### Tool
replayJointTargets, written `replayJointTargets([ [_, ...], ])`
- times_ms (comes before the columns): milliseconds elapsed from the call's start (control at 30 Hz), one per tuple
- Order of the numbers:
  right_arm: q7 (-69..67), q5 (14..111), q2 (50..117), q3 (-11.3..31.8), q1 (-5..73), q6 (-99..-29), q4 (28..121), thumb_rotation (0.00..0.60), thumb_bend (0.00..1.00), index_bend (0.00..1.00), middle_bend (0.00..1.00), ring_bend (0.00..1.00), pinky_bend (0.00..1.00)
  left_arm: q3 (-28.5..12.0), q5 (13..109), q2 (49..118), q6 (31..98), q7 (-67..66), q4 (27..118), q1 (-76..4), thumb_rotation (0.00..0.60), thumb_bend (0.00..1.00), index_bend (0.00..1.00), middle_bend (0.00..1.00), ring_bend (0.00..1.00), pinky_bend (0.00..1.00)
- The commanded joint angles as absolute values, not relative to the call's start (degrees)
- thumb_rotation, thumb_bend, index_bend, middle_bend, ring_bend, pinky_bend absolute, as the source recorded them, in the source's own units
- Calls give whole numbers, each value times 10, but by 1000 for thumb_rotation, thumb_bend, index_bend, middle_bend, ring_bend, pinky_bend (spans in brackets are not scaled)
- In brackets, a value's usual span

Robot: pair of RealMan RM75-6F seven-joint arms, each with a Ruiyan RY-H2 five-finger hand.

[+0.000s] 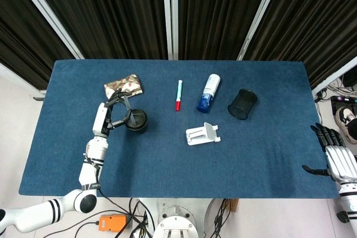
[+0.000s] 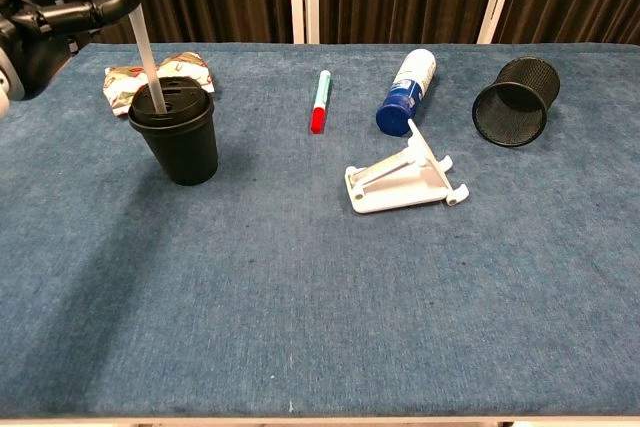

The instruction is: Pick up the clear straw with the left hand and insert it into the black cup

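straw: clear straw point(image 2: 140, 42) pinched in left hand point(image 2: 55, 7), lower tip at lid of black cup point(image 2: 176, 132), leaning slightly
handling: prob. very light, thin, slick plastic, bends/kinks easy; hold upper-mid shaft, gentle pinch
cup: matte black, tapered, lidded, upright on blue felt-like table point(image 2: 320, 297), just in front of crinkly wrapper point(image 2: 125, 82)
right hand point(image 1: 337, 160): idle at table's edge, holds nothing, fingers slightly apart
other: mesh pen cup point(image 2: 515, 100) on its side, marker point(image 2: 320, 102), white stand point(image 2: 400, 179)
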State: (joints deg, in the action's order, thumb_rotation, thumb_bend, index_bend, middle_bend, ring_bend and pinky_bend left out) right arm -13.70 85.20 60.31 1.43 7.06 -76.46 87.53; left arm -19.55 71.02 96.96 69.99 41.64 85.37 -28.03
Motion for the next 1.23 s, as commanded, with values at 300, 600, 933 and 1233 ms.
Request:
replayJointTargets([
  [300,-143,854,601,15,69,-771,876,600,129,0,58,0,23,-167,746,971,722,369,838,-271,600,306,221,221,3,0],
  [600,-142,857,596,18,67,-779,880,600,129,0,58,0,23,-140,777,908,731,312,875,-252,600,246,130,146,0,0],
  [933,-155,849,580,26,61,-794,879,600,129,0,58,0,23,-74,754,702,770,160,965,-154,600,158,103,129,0,0],
  [1233,-161,853,575,27,55,-806,883,600,129,0,58,0,23,-26,725,650,849,30,938,-66,600,155,103,129,0,0],
])
